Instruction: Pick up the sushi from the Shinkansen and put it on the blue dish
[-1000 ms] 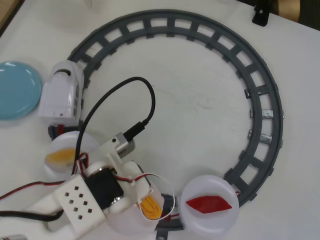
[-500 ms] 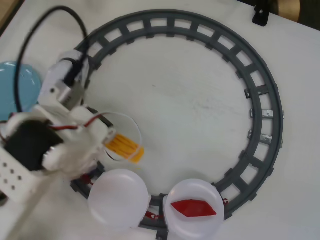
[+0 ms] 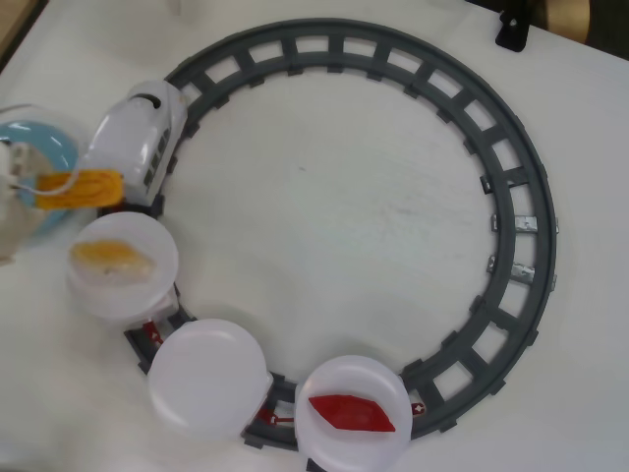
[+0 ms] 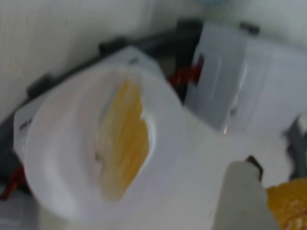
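In the overhead view the gripper (image 3: 61,189) enters from the left edge with its orange part between the Shinkansen (image 3: 141,133) and the blue dish (image 3: 49,147) — that part's long axis runs left-right, its free end pointing at the train. Room is tight there: the white plate (image 3: 123,267) carrying the sushi lies just below. The white table (image 3: 334,206) inside the ring of grey track (image 3: 511,147) is open; the blurred wrist view shows the sushi (image 4: 289,203) whole on its plate.
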`<action>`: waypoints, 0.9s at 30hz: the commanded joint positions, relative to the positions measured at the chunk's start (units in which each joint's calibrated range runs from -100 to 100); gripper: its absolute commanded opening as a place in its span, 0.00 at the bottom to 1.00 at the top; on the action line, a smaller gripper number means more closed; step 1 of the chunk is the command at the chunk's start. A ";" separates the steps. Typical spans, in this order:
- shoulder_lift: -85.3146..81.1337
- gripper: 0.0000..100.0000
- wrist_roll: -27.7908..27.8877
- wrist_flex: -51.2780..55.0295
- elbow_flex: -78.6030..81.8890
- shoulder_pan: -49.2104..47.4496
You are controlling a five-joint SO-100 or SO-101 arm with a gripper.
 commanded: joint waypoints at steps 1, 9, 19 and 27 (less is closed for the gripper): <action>-0.20 0.03 1.05 -2.29 -0.60 -10.90; -0.12 0.03 2.67 -16.64 13.20 -23.49; -0.12 0.03 4.71 -36.94 31.41 -23.76; 5.52 0.03 5.13 -46.62 34.39 -23.58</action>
